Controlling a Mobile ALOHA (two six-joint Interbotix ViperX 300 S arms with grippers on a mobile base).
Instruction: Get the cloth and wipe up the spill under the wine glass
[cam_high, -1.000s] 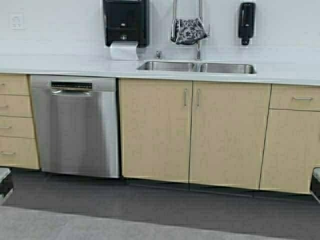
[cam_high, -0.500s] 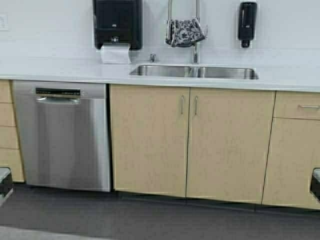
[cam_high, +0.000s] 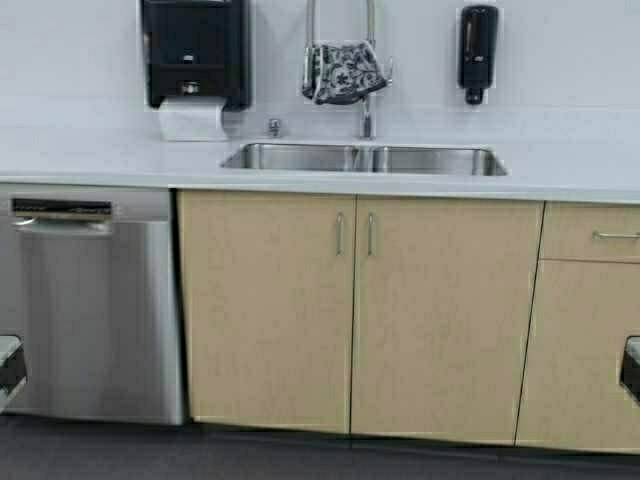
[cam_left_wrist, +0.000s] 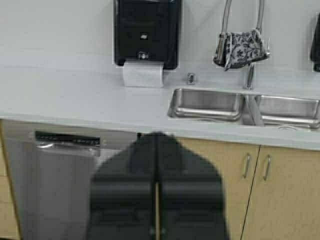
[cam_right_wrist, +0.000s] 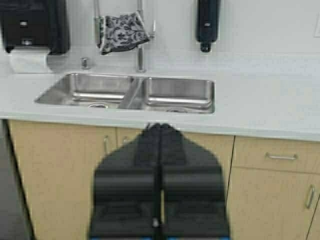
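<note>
The cloth (cam_high: 340, 72), black, grey and white with a floral pattern, hangs over the tall arched faucet (cam_high: 367, 112) behind the sink; it also shows as the cloth (cam_left_wrist: 240, 47) in the left wrist view and the cloth (cam_right_wrist: 122, 31) in the right wrist view. No wine glass or spill is in view. My left gripper (cam_left_wrist: 157, 136) is shut with nothing in it, held high and pointing forward. My right gripper (cam_right_wrist: 160, 126) is likewise shut and holds nothing. Both are well short of the counter.
A double steel sink (cam_high: 365, 158) is set in the white counter (cam_high: 90, 160). A black paper towel dispenser (cam_high: 195, 52) and a soap dispenser (cam_high: 477, 50) hang on the wall. Below are beige cabinet doors (cam_high: 350, 310) and a steel dishwasher (cam_high: 90, 300).
The robot has driven forward and to the right: the counter, sink and cloth look larger and have shifted left and down. Both arms stay parked.
</note>
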